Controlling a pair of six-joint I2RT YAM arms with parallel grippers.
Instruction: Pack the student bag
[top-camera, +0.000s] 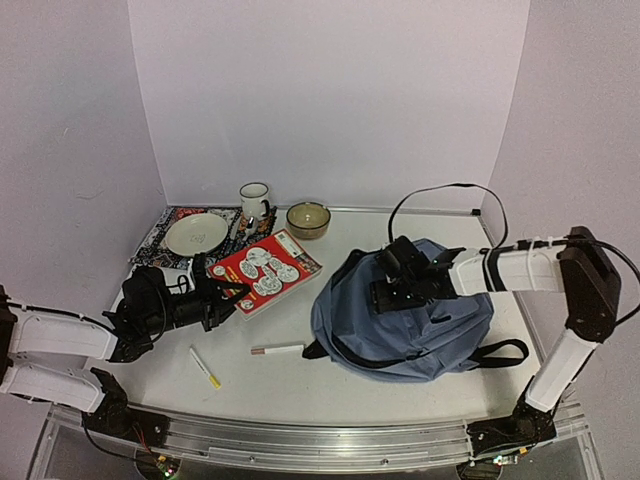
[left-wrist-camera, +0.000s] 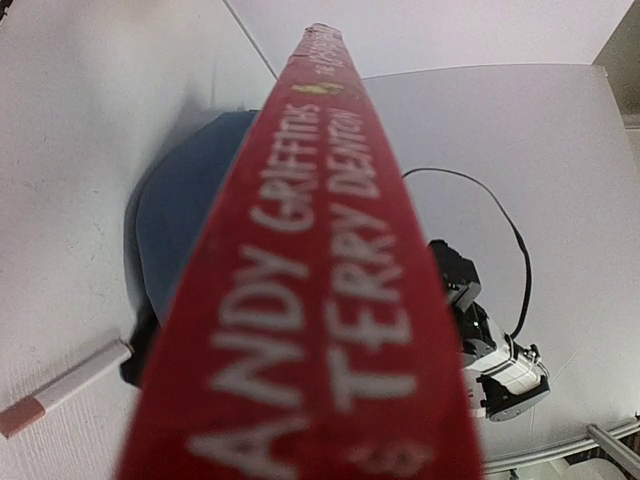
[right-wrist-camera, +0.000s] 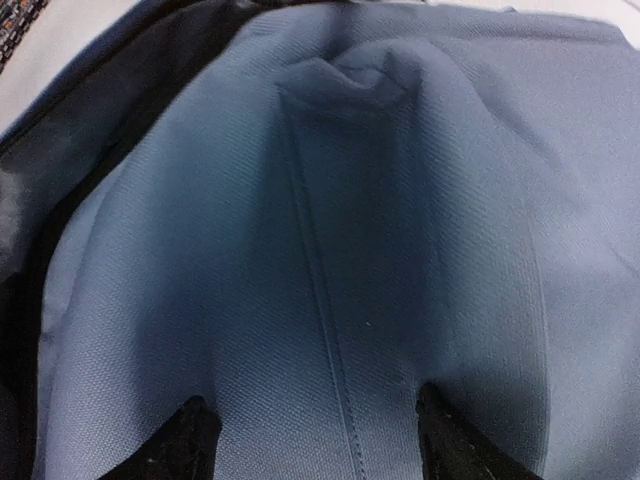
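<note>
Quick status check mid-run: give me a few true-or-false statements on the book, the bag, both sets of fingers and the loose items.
1. The left fingers grip the red book. True.
2. The red book is inside the student bag. False: it is outside, to the bag's left.
3. The right fingers are spread apart, facing the bag's fabric. True.
4. The mug stands on the plate. False: it stands behind the plate, beside the bowl.
5. A white pen lies on the table nearer the arms than the book. True.
</note>
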